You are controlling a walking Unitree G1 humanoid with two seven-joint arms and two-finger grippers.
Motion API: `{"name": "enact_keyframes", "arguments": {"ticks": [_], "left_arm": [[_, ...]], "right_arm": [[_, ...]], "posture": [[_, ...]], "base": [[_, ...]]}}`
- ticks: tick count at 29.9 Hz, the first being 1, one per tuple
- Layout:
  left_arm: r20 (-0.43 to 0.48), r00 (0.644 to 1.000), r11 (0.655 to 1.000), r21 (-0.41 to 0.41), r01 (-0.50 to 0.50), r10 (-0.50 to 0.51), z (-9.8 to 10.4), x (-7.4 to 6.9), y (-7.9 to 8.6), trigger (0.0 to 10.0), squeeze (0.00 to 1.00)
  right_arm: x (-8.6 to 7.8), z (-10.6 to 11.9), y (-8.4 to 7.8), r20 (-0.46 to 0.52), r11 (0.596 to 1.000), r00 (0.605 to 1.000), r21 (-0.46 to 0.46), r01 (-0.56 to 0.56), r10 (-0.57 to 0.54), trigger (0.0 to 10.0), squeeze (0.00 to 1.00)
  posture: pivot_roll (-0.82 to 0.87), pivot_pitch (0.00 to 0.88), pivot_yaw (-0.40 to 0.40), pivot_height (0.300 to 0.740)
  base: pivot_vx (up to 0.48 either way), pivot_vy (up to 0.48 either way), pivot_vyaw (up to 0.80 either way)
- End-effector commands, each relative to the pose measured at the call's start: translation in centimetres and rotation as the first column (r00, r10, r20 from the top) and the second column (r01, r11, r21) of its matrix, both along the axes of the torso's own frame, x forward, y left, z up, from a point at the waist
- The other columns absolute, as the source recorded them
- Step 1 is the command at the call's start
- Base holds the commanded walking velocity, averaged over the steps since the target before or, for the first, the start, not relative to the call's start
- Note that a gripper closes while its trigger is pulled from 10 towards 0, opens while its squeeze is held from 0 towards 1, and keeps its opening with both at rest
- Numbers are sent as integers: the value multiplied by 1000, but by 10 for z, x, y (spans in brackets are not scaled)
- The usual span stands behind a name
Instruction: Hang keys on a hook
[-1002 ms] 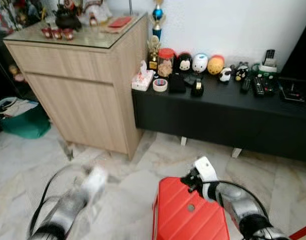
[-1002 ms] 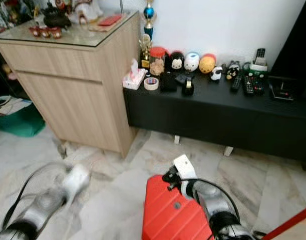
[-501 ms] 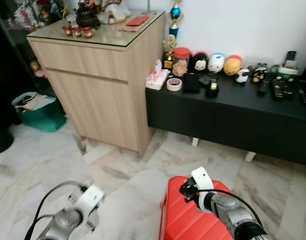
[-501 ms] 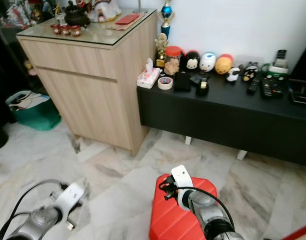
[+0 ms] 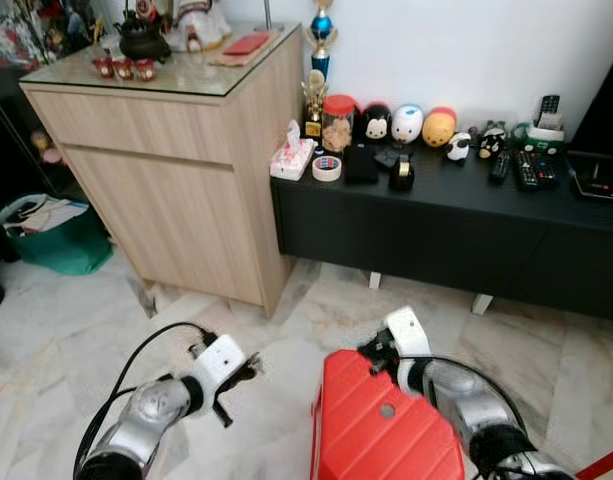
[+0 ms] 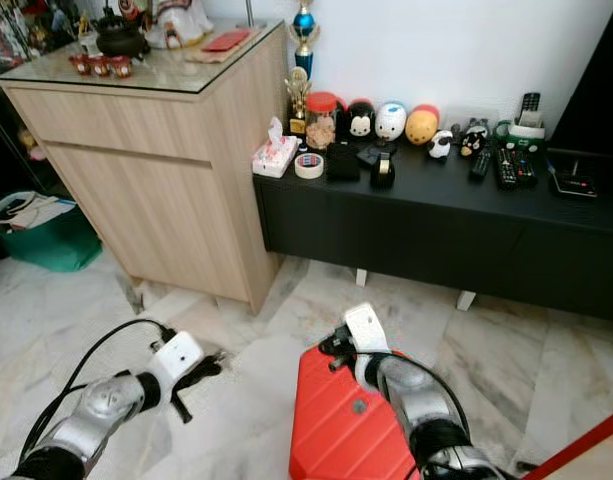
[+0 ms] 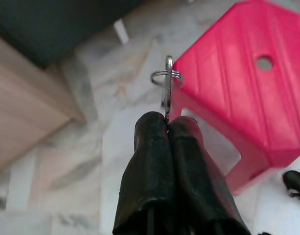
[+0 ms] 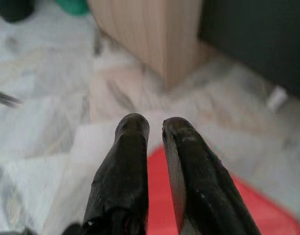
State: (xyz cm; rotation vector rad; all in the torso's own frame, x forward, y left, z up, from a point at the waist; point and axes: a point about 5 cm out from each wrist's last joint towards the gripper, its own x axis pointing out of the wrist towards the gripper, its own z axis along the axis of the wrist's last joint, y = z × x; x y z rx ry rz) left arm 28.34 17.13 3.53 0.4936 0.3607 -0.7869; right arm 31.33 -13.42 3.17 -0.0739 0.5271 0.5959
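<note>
The landmark here is the red plastic stool (image 5: 381, 425), which stands on the pale marble floor (image 5: 46, 320) low in the head views, in front of the long black cabinet (image 5: 456, 225).

The left gripper (image 5: 248, 371) hovers above the floor just to the left of the stool, apart from it. In the left wrist view its two black fingers (image 7: 150, 147) are pressed together on the keys (image 7: 167, 85): a thin metal key stands up from the fingertips with a split ring at its top, seen against the floor beside the stool's edge. The keys are thus held in the air beside the stool, not on any hook.

The right gripper (image 6: 331, 352) sits over the stool's far edge, on the side toward the black cabinet. In the right wrist view its fingers (image 8: 132, 147) stand slightly parted with a narrow gap between them, nothing held, the red of the stool below and the floor beyond.

Beyond the stool and to its left stands a light wooden cupboard (image 5: 176, 190), touching the black cabinet's end. The cabinet top carries a row of small figurines (image 5: 408, 124), a roll of tape (image 5: 326, 167), a tissue pack (image 5: 291, 158) and remote controls (image 5: 526, 168). Far left of the stool, beside the cupboard, lies a green bag (image 5: 48, 235).
</note>
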Motion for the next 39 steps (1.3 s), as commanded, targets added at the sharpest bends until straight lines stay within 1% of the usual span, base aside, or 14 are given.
{"name": "enact_keyframes", "arguments": {"ticks": [1,3,4,9,11,16,19,22,23,27,29,34,37,39], "left_arm": [[7,999,999,21,47,-47,7,2,-1,10000,0],[8,998,998,18,62,-63,9,2,-2,10000,0],[11,995,994,27,103,-104,15,3,-5,10000,0],[4,988,988,31,153,-153,22,3,-11,10000,0],[0,983,983,36,181,-181,26,4,-15,10000,0],[-14,978,977,33,209,-208,30,4,-22,10000,0],[-9,980,980,25,197,-197,30,5,-24,10000,0],[-34,990,991,6,134,-134,24,6,-20,10000,0],[-35,998,999,0,44,-44,17,8,-13,10000,0],[-85,993,997,9,-82,82,0,2,1,10000,0],[-130,982,991,29,-131,134,-14,-8,9,10000,0],[-163,959,972,-4,-235,232,-28,-17,13,10000,0],[-196,917,934,-11,-357,348,-40,-21,21,10000,0],[-228,845,869,13,-495,484,-52,-28,35,10000,0]], "right_arm": [[3,8,7,20,999,999,29,-42,41,10000,0],[5,13,9,35,997,997,52,-64,62,10000,0],[6,26,13,69,987,989,77,-138,133,10000,0],[6,37,14,99,975,973,58,-216,209,10000,0],[6,50,13,131,962,958,67,-266,255,10000,0],[0,62,16,148,929,925,71,-362,349,10000,0],[-4,60,17,134,916,912,60,-398,387,10000,0],[-3,46,13,81,943,942,32,-330,327,10000,0],[-3,32,8,30,965,965,14,-261,260,10000,0],[-11,2,-3,-77,992,990,-44,-119,115,10000,0],[-21,-19,-7,-142,997,990,-65,-31,21,10000,0],[-31,-35,-7,-182,997,980,-36,72,-77,10000,0],[-40,-49,-11,-204,985,964,-51,166,-173,10000,0],[-53,-65,-19,-245,964,932,-93,250,-266,10000,0]], "posture": [[8,6,36,716],[9,6,37,716],[6,11,37,716],[5,13,37,716],[6,13,33,716],[0,12,32,716],[0,9,30,716],[-1,7,29,716],[0,6,28,716],[5,7,26,716],[12,9,24,716],[5,9,25,716],[5,7,25,716],[2,3,22,716]], "base": [[0,0,0],[0,0,0],[0,0,0],[0,0,0],[0,0,0],[0,0,0],[0,0,0],[0,0,0],[0,0,0],[0,0,0],[0,0,0],[0,0,0],[0,0,0],[0,0,0]]}}
